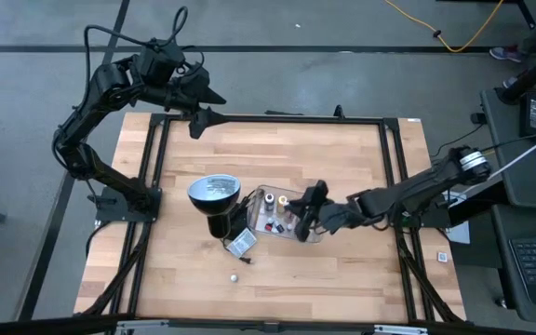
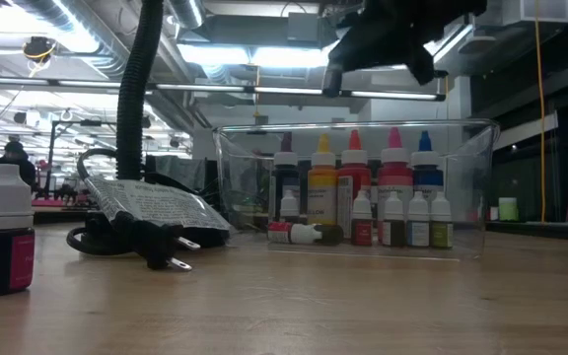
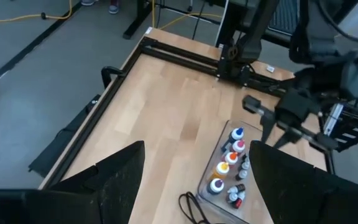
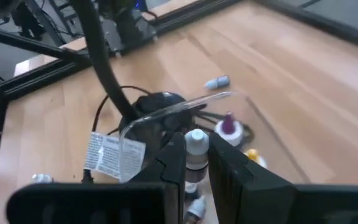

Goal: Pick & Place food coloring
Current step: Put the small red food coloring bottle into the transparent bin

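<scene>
A clear plastic tray (image 2: pixel 466 197) rests flat on the wooden table. In it stand food coloring bottles (image 2: pixel 353 182) with coloured caps, and two lie on their sides. My right gripper (image 4: pixel 196 168) hangs above the tray (image 1: pixel 270 197), reaching in from the table's right, shut on a small white-capped bottle (image 4: pixel 196 142). Loose bottles sit on the table: one upright (image 2: pixel 3 232), one lying (image 4: pixel 217 81). My left gripper (image 1: pixel 198 119) waits open, high over the far left corner. My right gripper pinches the small bottle between its two fingers, on the body just under the white cap (image 4: pixel 195 163). The fingers slant down from the table's right side. The bottle sits upright in the hold, above the tray and clear of the table.
A black lamp with a round silvery head (image 1: pixel 214 191) stands just left of the tray. Its cord, tag (image 2: pixel 156 205) and plug (image 2: pixel 161 256) lie in front of it. Black frame rails (image 1: pixel 389 177) run along the table's edges. Bare wood lies toward the far side.
</scene>
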Tool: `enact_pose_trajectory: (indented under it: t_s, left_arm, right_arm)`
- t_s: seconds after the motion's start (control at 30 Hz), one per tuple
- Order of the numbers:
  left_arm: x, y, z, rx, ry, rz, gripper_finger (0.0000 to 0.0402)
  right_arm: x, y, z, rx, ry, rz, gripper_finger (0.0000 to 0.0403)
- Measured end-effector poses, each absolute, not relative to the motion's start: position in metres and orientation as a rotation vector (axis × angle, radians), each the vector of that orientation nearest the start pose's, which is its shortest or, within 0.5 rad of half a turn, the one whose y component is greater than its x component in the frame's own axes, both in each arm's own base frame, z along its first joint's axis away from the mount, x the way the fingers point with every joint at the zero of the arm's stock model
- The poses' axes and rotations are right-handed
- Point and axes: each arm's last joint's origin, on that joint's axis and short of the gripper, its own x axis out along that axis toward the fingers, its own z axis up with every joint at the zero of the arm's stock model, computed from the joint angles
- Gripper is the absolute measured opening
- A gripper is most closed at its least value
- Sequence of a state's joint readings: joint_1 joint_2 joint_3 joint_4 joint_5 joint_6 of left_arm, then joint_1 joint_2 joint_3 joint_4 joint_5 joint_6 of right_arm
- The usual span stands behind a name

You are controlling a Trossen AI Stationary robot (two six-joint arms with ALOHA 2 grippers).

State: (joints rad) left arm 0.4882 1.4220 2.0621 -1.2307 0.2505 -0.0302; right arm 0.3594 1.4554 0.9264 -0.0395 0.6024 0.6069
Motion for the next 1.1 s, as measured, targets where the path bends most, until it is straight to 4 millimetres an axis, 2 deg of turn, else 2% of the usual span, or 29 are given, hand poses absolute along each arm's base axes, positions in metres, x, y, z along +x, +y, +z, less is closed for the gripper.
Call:
enact_pose_trajectory:
  t_s: [0.2,0.5,0.67,0.77,1.1]
  left_arm:
    - [0.198,0.099,0.506,-0.221,0.554,0.294,0.0284]
    - [0.198,0.099,0.506,-0.23,0.553,0.285,0.0283]
    - [0.198,0.099,0.506,-0.231,0.553,0.284,0.0283]
    - [0.198,0.099,0.506,-0.231,0.553,0.284,0.0283]
    - [0.198,0.099,0.505,-0.232,0.556,0.285,0.0284]
  right_arm:
    - [0.304,0.099,0.228,0.337,0.452,-0.358,0.0051]
    - [0.316,0.1,0.204,0.335,0.519,-0.334,0.0051]
    - [0.339,0.096,0.207,0.297,0.531,-0.296,0.0051]
    - [0.347,0.091,0.201,0.287,0.572,-0.292,0.0051]
    - [0.355,0.079,0.194,0.242,0.615,-0.256,0.0051]
